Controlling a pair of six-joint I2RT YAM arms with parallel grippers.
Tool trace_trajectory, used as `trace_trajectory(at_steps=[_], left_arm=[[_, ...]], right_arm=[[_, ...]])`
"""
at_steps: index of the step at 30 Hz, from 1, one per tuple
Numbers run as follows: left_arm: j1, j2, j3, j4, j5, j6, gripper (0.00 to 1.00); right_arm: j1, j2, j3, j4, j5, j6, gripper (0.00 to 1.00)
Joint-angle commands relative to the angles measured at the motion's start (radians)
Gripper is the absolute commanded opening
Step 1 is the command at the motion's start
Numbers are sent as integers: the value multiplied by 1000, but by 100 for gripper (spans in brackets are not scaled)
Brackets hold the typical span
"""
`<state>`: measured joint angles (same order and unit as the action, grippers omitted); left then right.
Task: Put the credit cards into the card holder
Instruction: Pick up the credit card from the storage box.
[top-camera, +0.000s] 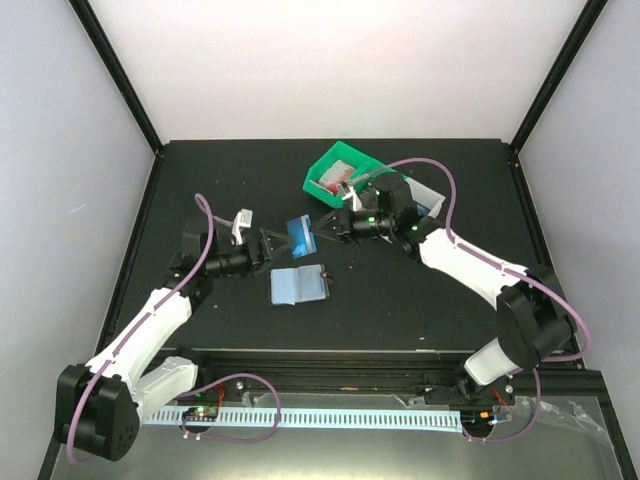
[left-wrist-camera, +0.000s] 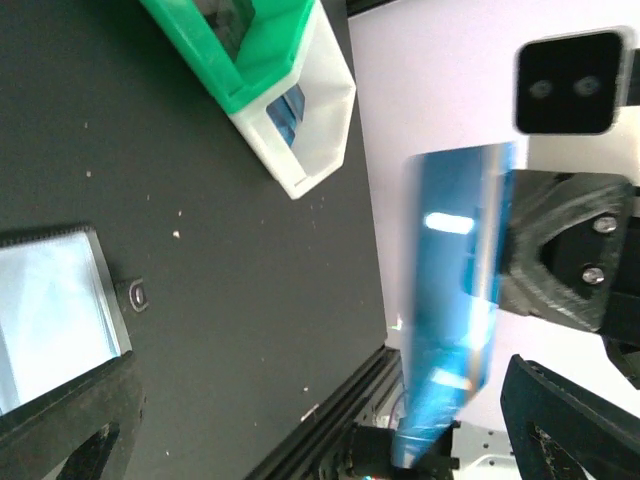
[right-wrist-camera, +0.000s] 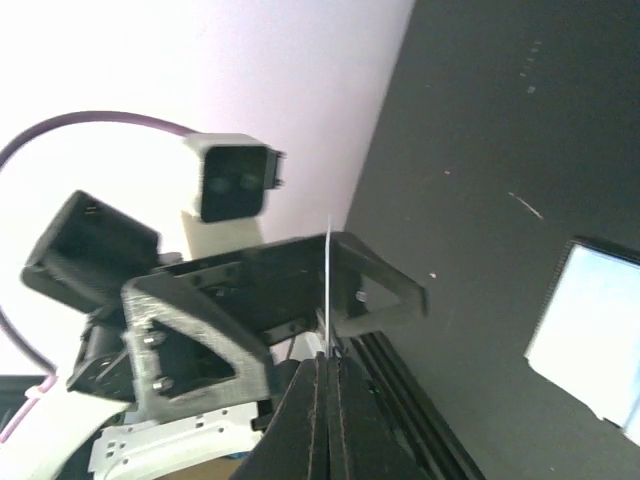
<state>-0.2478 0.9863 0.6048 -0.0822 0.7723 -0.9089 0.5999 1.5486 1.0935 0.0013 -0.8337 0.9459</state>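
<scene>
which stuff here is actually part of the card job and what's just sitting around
Job:
- blue card, gripped by the right pincer
- left pincer, open
- card holder, lying open
- red-and-white card in the green bin

Lying about:
- green bin itself
- white bin

A: Where is the top camera?
B: High up, far above the blue card (top-camera: 299, 232), looking down at the whole table (top-camera: 240, 180).
A: And the wrist ones?
B: Very close to the card, one on each side, facing each other. All three see the card and the card holder (top-camera: 298, 285).
</scene>
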Motion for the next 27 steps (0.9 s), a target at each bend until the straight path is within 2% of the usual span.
trace_trajectory(at_steps=[1,7,11,16,19,24,27], left_arm=[[7,-40,-51,131,74,-103,98],[3,-45,-126,312,111,-187,87],[1,-30,-170,472,140,-261,64],[-4,-42,-207,530,156,-281,41],[-8,-64,-223,557,172,-296,31],[-10,-114,-238,532,187,-279,3],[-10,-156,-243,462,168,-228,1]], right_arm=[[7,-56,-85,314,-44,161,1],[16,-46,-180,514,-97,239,1],[21,-53,-248,653,-116,302,1],[40,-52,-327,763,-106,339,1],[57,-46,-342,790,-90,343,1],[65,-36,-357,831,-74,348,1],[72,-41,-356,779,-65,295,1]])
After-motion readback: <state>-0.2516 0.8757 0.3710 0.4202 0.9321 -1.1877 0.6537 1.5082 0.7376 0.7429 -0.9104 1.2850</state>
